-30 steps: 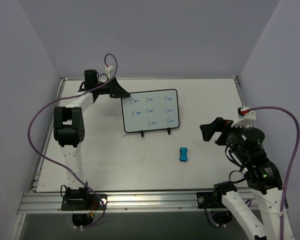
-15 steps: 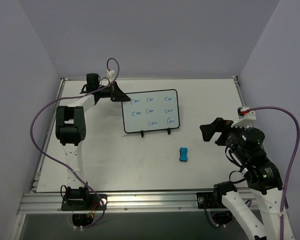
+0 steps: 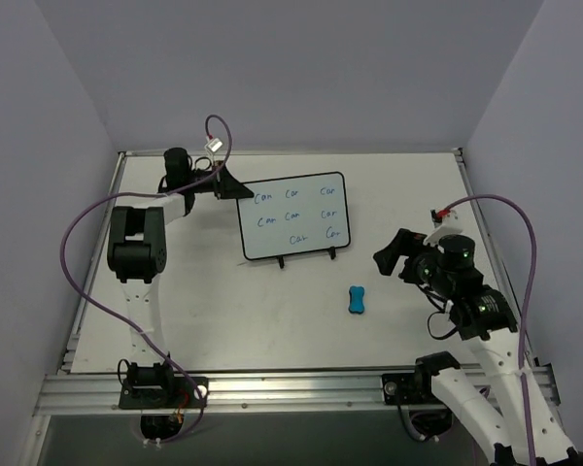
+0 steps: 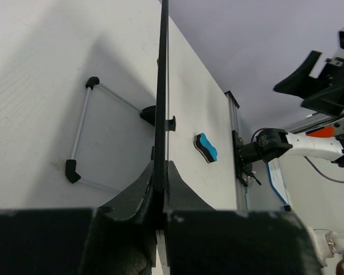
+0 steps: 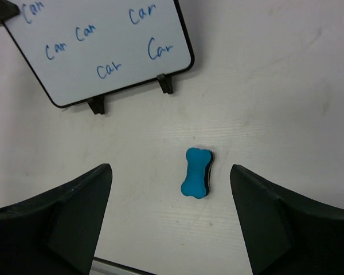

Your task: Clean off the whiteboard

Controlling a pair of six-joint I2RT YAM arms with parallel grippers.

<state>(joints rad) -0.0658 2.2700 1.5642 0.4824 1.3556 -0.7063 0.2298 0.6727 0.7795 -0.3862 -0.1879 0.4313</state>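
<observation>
The whiteboard [image 3: 291, 217] is being held at its top left corner by the left claw [image 3: 235, 187], whose two fingers are being pressed together on the thin black edge. The board is being propped up on its two black feet, on the far half of the surface [image 3: 223, 311], near the middle. Nothing is being rubbed out yet: eight blue words are being shown on it.

The right claw [image 3: 394, 260] is being held up over the blue eraser [image 3: 358, 299], with its fingers wide apart and nothing between them. The eraser is lying flat near the board's feet, not touching them.

So the step in hand looks like getting the eraser. Next, the right claw probably needs to be brought down around the eraser's narrow middle and squeezed shut.

Counted: one whiteboard, one eraser, two claws, eight words.
</observation>
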